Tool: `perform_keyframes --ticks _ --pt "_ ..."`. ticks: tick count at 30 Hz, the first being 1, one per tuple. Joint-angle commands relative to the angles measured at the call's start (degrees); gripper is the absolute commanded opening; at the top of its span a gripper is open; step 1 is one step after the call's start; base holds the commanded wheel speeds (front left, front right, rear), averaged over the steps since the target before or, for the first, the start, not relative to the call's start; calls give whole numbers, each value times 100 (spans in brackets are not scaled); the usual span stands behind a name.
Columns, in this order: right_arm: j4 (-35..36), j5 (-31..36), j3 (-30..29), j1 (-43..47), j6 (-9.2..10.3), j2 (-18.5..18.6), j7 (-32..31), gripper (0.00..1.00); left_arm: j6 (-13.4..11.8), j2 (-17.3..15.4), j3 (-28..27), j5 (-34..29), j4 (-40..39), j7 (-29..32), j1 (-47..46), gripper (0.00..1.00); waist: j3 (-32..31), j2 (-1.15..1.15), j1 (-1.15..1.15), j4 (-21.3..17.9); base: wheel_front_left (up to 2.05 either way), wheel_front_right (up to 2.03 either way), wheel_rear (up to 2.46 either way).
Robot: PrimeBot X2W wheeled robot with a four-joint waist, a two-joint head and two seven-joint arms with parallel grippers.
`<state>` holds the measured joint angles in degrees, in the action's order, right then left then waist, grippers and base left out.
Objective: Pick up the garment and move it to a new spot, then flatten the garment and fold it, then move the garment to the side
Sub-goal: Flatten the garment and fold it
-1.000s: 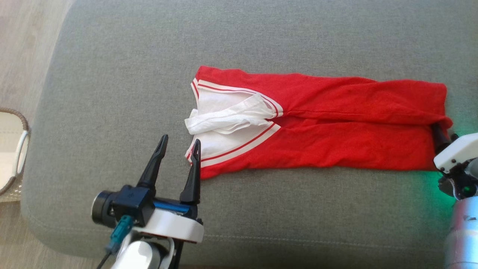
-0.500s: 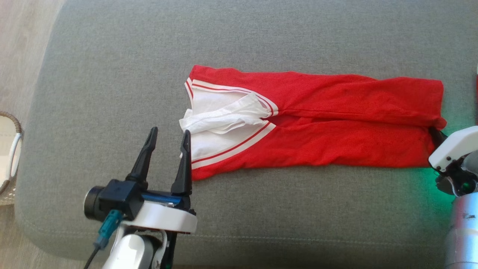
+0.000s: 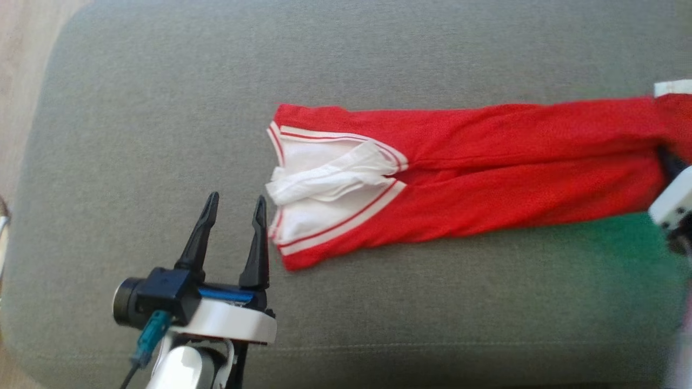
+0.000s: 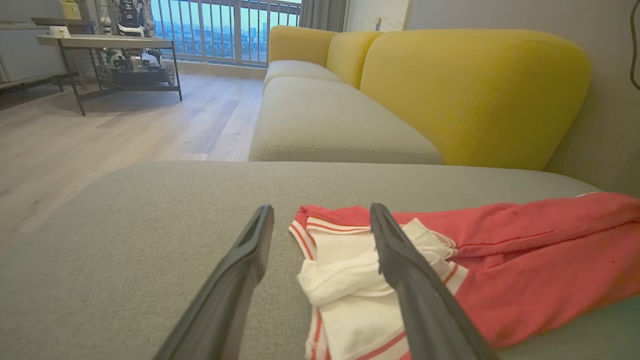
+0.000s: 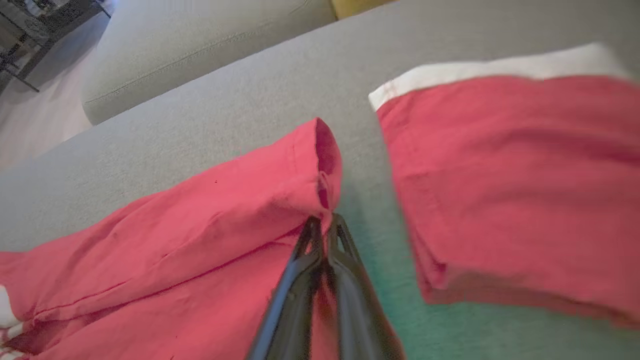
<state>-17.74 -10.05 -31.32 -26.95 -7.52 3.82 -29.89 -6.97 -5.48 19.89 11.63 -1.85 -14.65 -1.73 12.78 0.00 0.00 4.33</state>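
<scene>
The red garment point(image 3: 486, 156) with a white, red-striped collar lies stretched across the grey cushion point(image 3: 162, 108). My left gripper point(image 3: 237, 198) stands open just left of the collar, touching nothing. The left wrist view has its fingers point(image 4: 321, 210) spread, the collar point(image 4: 345, 265) lying between and beyond them. My right gripper point(image 3: 664, 156) is at the garment's right end. In the right wrist view it point(image 5: 324, 220) is shut on the garment's hem point(image 5: 320, 165), which is lifted off the cushion.
A second red cloth piece with a white edge point(image 5: 500, 175) lies just right of the held hem, also at the head view's right border point(image 3: 673, 92). Yellow sofa backs point(image 4: 470, 90) rise behind the cushion. Wooden floor point(image 4: 100, 135) lies to the left.
My right gripper has shut on the garment's right hem and drawn it rightward and up, stretching the cloth. The head view has shifted. The left gripper stays open beside the collar.
</scene>
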Motion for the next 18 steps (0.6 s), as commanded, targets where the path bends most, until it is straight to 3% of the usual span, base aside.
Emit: perform_keyframes --ticks 1,9,18 --pt "342 30 117 -177 3 153 -49 0 41 4 -213 -51 -187 -35 -122 100 -9 0 0 -74 0 0 0" --pt "1447 20 300 -467 3 438 -741 0 123 28 -273 -137 -180 -35 -146 100 -11 0 0 -315 0 0 0" --pt "2136 -276 1161 -517 3 235 -1118 0 221 84 -233 -180 -101 -35 -208 100 -60 0 0 -160 0 0 0"
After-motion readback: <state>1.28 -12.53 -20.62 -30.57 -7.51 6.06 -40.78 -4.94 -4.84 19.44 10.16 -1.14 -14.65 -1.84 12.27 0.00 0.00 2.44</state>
